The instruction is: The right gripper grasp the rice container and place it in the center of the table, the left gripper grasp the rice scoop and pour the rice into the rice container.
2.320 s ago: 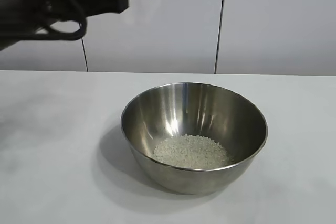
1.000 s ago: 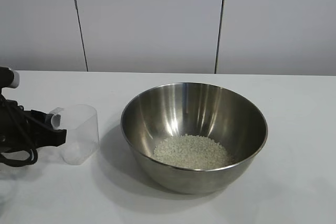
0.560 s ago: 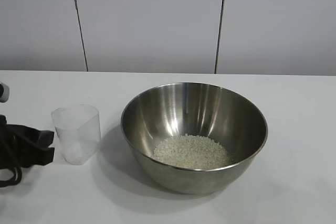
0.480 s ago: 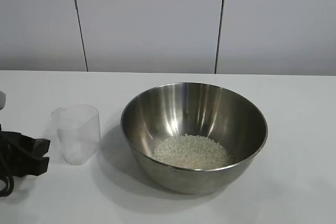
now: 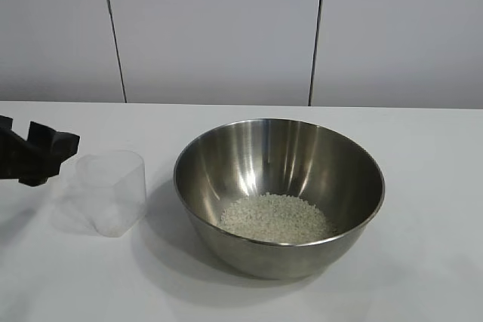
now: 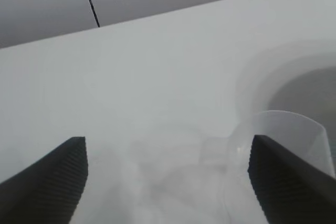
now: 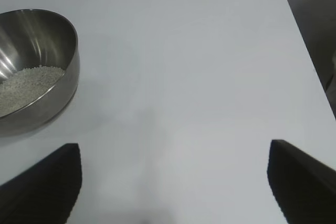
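The rice container (image 5: 226, 157), a wide steel bowl, stands mid-table with the rice (image 5: 276, 217) heaped in its bottom. To its left the rice scoop (image 5: 111, 192), a small translucent cup, stands upright and empty on the table (image 5: 423, 148). My left gripper (image 5: 53, 147) hovers just left of the scoop, a little above the tabletop, open and holding nothing. In the left wrist view the rice scoop (image 6: 286, 132) shows beside one finger of the left gripper (image 6: 168, 182). My right gripper (image 7: 173, 182) is open over bare table, well away from the rice container (image 7: 63, 72) and the rice (image 7: 26, 85).
A grey panelled wall (image 5: 226, 28) runs behind the table. In the right wrist view the table's edge and rounded corner (image 7: 294, 24) lie beyond the right gripper, with bare white surface between it and the bowl.
The left gripper opened and let go of the scoop, drew back to the left, then rose a little. The scoop stays upright beside the bowl. The right gripper has not changed.
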`<state>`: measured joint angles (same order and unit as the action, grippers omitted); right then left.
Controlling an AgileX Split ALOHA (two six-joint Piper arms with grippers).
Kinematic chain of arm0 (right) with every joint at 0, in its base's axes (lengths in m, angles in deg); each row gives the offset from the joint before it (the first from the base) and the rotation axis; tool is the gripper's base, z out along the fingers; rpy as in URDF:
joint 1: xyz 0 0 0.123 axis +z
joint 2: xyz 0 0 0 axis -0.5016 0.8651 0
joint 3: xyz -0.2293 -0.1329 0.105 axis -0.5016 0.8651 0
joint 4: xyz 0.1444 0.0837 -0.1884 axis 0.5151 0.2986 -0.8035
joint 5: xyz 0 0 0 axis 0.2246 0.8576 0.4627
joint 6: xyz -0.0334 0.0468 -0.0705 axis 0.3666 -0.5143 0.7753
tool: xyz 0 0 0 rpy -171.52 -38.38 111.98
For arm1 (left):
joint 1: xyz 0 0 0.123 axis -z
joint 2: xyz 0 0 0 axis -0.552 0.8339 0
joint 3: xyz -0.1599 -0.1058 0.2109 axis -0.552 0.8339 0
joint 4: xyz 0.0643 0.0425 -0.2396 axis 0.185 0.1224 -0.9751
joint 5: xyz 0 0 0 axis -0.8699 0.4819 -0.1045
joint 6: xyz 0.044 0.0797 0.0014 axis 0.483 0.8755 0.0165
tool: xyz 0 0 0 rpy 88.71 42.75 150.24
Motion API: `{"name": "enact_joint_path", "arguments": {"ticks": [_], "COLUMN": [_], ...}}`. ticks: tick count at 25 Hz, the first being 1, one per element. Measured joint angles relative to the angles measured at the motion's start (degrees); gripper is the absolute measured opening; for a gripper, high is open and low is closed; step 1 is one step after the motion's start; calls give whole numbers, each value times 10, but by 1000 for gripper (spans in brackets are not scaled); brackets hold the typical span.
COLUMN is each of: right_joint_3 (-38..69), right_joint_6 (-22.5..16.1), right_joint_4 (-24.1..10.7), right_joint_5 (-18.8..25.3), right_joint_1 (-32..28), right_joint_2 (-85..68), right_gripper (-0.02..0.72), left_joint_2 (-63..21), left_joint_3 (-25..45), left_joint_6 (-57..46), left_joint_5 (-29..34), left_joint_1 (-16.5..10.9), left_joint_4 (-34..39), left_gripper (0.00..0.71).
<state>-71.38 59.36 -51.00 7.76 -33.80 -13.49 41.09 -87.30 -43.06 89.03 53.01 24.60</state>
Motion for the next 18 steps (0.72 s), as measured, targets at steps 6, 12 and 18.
{"name": "enact_joint_path", "arguments": {"ticks": [6, 12, 18], "right_joint_3": [0, 0, 0], "right_joint_6": [0, 0, 0], "right_joint_4": [0, 0, 0], "right_joint_5": [0, 1, 1], "right_joint_1": [0, 0, 0], "right_joint_2": [0, 0, 0], "right_gripper": [660, 660, 660], "left_joint_2": [-5, -11, -103], "left_joint_3": [-171, -250, -252], "left_joint_6": [8, 51, 142], "left_joint_5": [211, 302, 317], "left_joint_1": [-90, -273, -372], "left_joint_4": [2, -3, -116], "left_gripper": [605, 605, 605]}}
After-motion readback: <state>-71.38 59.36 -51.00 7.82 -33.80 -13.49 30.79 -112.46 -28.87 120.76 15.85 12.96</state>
